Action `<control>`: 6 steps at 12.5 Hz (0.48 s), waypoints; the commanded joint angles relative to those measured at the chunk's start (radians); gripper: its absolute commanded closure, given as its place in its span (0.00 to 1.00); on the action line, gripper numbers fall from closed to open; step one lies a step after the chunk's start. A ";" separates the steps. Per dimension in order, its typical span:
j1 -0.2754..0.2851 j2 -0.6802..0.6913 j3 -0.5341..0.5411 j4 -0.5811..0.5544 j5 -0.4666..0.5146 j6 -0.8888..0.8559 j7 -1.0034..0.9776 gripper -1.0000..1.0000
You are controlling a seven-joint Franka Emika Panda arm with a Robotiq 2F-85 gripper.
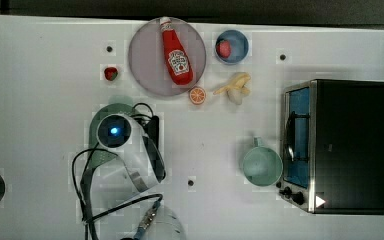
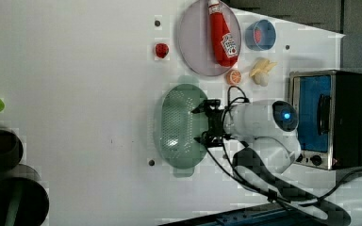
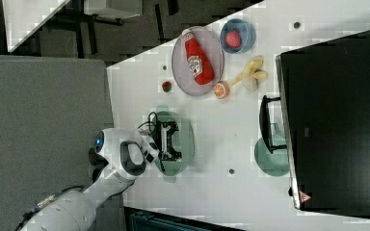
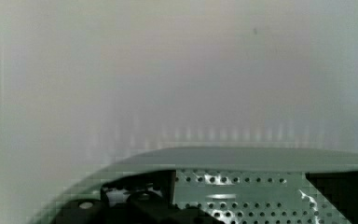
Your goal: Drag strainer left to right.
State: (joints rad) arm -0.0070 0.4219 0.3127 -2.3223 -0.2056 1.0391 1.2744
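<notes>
- The tool point(image 2: 206, 124) hung over the strainer point(image 2: 176, 126), its fingers spread wide apart and clamped on nothing.
- The strainer rested on the bench point(image 2: 75, 70), just below the plate point(image 2: 195, 47) in the left view.
- Step in hand, as judged: dragging the strainer to the right.
- The next move called for keeping the fingers inside the rim and pulling on sideways.
- The cup point(image 1: 262, 166) and the oven point(image 1: 342, 145) stood on the far side from the strainer in the top view; the orange slice point(image 1: 197, 95) lay beside the plate.
</notes>
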 commanded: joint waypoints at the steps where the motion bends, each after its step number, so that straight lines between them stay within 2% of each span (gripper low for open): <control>1: -0.041 -0.035 -0.043 -0.022 0.000 0.026 -0.134 0.00; 6: -0.046 -0.050 -0.133 -0.030 0.000 0.027 -0.197 0.00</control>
State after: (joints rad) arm -0.0375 0.3987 0.1650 -2.3574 -0.2042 1.0566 1.1348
